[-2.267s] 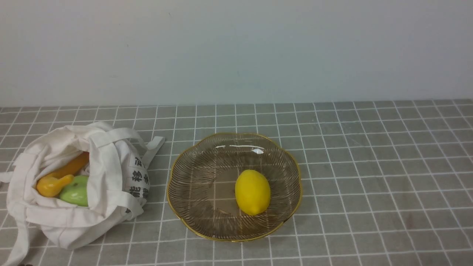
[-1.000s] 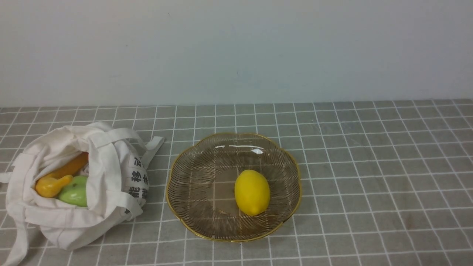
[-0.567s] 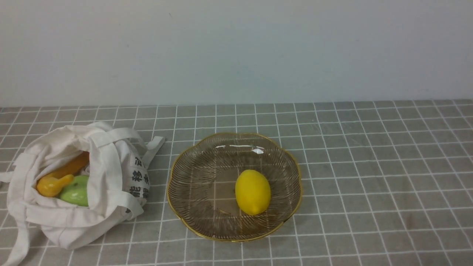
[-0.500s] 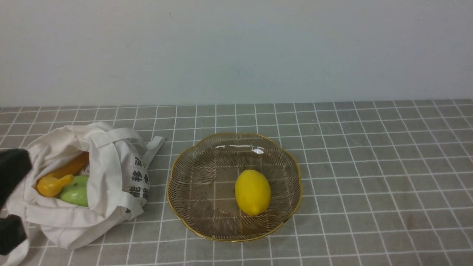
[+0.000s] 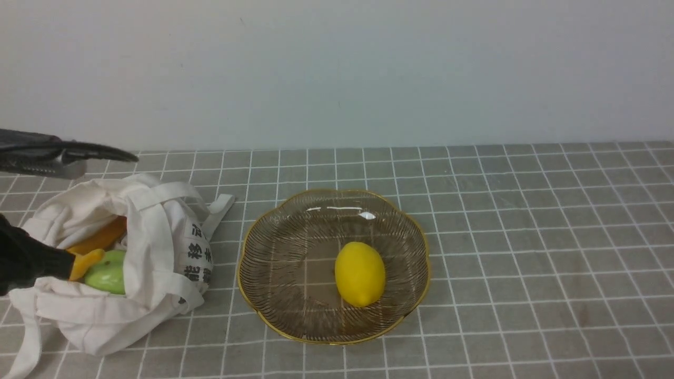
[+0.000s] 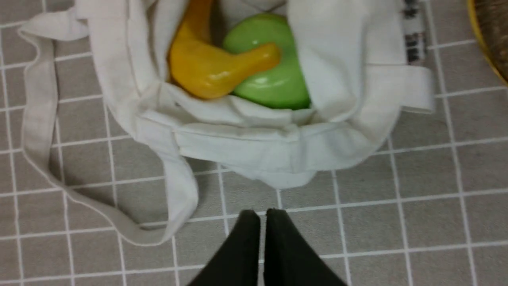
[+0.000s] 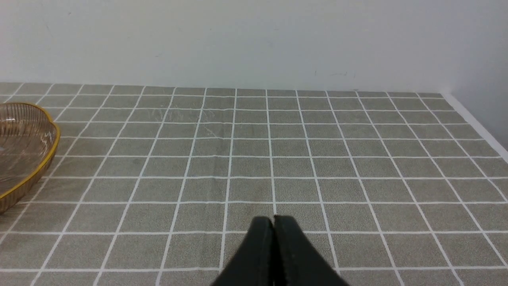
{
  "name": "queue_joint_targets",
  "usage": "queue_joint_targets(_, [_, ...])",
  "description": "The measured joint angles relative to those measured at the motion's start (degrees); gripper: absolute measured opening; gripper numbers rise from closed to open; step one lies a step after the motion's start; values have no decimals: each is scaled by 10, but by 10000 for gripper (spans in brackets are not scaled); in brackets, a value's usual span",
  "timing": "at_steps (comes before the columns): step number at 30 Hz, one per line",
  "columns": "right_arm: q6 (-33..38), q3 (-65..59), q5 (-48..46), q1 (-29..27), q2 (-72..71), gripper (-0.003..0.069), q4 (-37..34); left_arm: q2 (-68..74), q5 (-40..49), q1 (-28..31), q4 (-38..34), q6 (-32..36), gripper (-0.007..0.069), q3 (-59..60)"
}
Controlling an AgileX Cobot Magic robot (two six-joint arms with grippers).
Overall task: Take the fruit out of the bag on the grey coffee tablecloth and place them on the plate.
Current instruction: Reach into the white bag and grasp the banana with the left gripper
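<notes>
Near bag (image 6: pixel 278 159): L end effector (image 6: pixel 262 212) closed, empty.

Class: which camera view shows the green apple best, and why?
The left wrist view: it looks into the bag, showing most of the green apple, partly under the banana. The front view shows only part of it beside a strap. The right wrist view misses it.
</notes>
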State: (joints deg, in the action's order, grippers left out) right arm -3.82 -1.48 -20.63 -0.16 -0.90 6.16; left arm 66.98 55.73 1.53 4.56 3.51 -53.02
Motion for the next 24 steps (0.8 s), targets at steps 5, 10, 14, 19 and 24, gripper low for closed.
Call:
queue_joint_targets(5, [0, 0, 0, 0, 0, -15, 0, 82, 2, 16, -3, 35, 13, -26])
queue_joint_targets(10, [0, 0, 0, 0, 0, -15, 0, 120, -28, 14, -3, 62, 57, -32])
queue_joint_targets(14, [0, 0, 0, 0, 0, -15, 0, 121, -83, 13, -10, 67, 199, -32])
queue_joint_targets(19, [0, 0, 0, 0, 0, -15, 0, 128, -116, 12, -11, 96, 379, -32])
queue_joint_targets(24, [0, 0, 0, 0, 0, -15, 0, 158, -128, 12, -24, 151, 569, -32])
